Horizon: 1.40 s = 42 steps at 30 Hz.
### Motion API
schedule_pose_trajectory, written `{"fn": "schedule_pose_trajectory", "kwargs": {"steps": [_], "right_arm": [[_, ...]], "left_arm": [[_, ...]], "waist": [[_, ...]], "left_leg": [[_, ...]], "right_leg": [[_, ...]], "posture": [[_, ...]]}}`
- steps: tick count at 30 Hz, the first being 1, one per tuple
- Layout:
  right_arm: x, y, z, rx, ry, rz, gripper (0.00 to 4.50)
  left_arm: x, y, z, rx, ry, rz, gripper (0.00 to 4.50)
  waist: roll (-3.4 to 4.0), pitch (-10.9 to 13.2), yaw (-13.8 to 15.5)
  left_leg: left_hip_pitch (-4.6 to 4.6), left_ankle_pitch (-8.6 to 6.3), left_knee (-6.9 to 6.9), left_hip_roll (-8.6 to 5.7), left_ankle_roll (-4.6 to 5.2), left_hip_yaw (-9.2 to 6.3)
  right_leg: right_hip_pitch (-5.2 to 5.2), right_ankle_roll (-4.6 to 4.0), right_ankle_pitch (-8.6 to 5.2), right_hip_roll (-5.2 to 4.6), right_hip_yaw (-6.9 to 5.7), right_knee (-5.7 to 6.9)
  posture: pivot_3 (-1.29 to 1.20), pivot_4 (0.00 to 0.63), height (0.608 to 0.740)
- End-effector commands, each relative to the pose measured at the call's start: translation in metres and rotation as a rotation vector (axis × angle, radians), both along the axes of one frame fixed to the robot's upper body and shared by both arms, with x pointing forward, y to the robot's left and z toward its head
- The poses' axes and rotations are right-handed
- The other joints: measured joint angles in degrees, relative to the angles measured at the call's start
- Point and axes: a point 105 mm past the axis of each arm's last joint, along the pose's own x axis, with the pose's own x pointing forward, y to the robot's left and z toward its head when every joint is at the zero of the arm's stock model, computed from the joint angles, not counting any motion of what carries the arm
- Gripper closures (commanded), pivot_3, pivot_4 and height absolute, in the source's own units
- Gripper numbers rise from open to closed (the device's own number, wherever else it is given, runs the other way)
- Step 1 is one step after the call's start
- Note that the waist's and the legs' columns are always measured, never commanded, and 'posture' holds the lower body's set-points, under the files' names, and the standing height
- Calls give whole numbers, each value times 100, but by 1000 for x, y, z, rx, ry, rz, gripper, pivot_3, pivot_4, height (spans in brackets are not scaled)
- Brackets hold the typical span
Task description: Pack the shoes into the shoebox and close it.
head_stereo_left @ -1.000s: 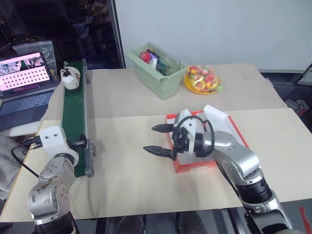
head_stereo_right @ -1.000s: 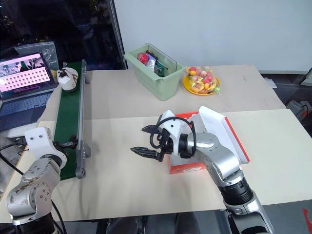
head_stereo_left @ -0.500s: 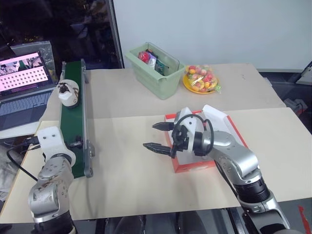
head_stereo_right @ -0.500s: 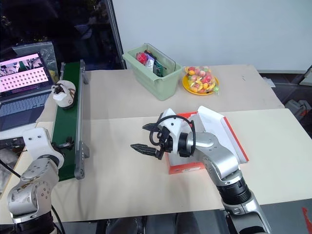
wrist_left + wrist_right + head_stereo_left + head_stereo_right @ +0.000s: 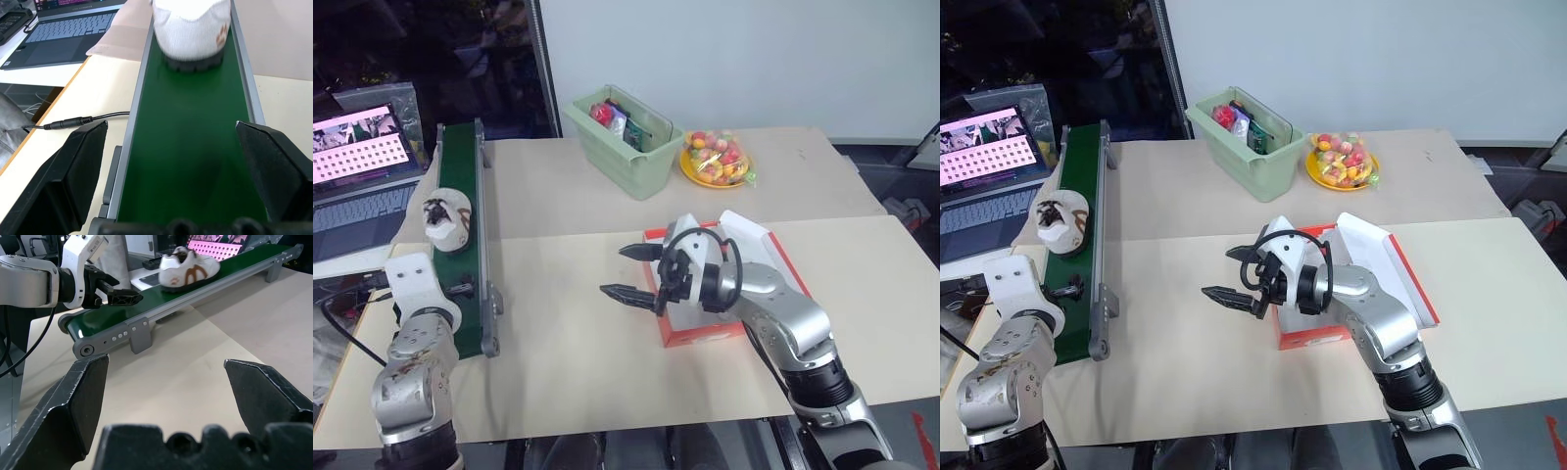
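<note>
CHG: shoe (image 5: 445, 218) carried nearer along green conveyor (image 5: 460, 294) vs 1 s ago, now mid-belt, far left of desk (image 5: 558, 352) | MEANING: pickup judged close, nothing packed yet | shoebox (image 5: 705, 333) near-right, lid up, partly hidden by right arm | L claw (image 5: 115, 296) wide, empty, held at belt's near end | R claw (image 5: 636, 272) wide, empty, pointed left, level

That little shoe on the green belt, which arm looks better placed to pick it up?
Probably the left. The left gripper sits at the near end of the green conveyor belt, jaws open, facing the shoe. The right gripper, also open, hangs over the table beside the red shoebox.
</note>
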Motion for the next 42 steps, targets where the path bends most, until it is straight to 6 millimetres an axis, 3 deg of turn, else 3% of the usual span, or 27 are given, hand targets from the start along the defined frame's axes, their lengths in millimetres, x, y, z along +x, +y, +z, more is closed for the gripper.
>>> {"fn": "schedule_pose_trajectory", "kwargs": {"steps": [1, 9, 12, 18, 21, 25, 28, 31, 34, 36, 42], "right_arm": [[-3, 0, 15, 39, -61, 6, 51], [-2, -1, 18, 46, -65, 3, 51], [-2, -2, 19, 49, -67, 1, 0], [-1, -2, 22, 59, -73, -4, 0], [1, -2, 22, 61, -75, -10, 0], [12, -2, 27, 90, -79, -66, 0], [31, -7, 42, 233, 10, -158, 0], [44, -12, 55, 395, 134, -196, 0], [63, -17, 59, 549, 352, -240, 0], [68, -16, 62, 647, 505, -213, 0], [78, -18, 65, 831, 793, -168, 0]], "left_arm": [[0, 1, 12, 30, -46, 1, 0], [5, -3, 10, -18, -48, -17, 0], [7, -7, 14, -17, -67, -31, 694], [7, -6, 16, -28, -64, -14, 2648], [9, -6, 25, -38, -97, 0, 2648], [15, -15, 66, 174, -217, -36, 2648], [17, -44, 109, 456, -377, -130, 2648], [20, -65, 119, 495, -450, -200, 2648], [30, -112, 119, 313, -531, -451, 2648], [31, -150, 108, 95, -510, -671, 2648], [20, -193, 109, -135, -505, -915, 2648]], "waist": [[0, 0, -1], [0, 0, -1], [0, 0, -5], [0, 0, -4], [0, 0, -3], [-2, 1, -5], [-6, 3, -26], [-5, 3, -25], [-5, 3, -33], [-5, 3, -19], [-4, 3, -135]], "left_leg": [[0, 0, 0, 0, 0, 0], [0, 0, 0, 0, 0, 0], [0, 0, 0, 0, 0, 0], [1, 0, 0, 0, -1, 1], [1, 0, 0, 1, -1, 1], [0, 0, 0, 1, -1, 2], [-5, -1, -1, 2, -2, 5], [-11, 1, -3, 2, -5, 6], [-10, 0, -5, 3, -4, 6], [-14, 1, -5, 3, -4, 5], [-56, 3, -4, 9, -4, 15]], "right_leg": [[0, 0, 0, 0, 0, 0], [0, 0, 0, 0, 0, 0], [0, 0, 0, 0, 0, 0], [0, 0, 0, 0, 0, 1], [0, 0, 0, 1, 0, 1], [0, -1, 1, 1, -1, 0], [-8, -2, 1, 3, 2, 1], [-18, -16, 10, 3, 12, -1], [-20, -16, 10, 4, 12, -1], [-21, -17, 10, 4, 11, 1], [-78, -23, 14, 8, 23, 29]], "posture": [[0, 150, 740], [0, 150, 740], [0, 150, 740], [0, 150, 740], [0, 150, 740], [0, 150, 740], [0, 150, 740], [0, 150, 740], [0, 150, 740], [0, 150, 740], [0, 150, 740]]}}
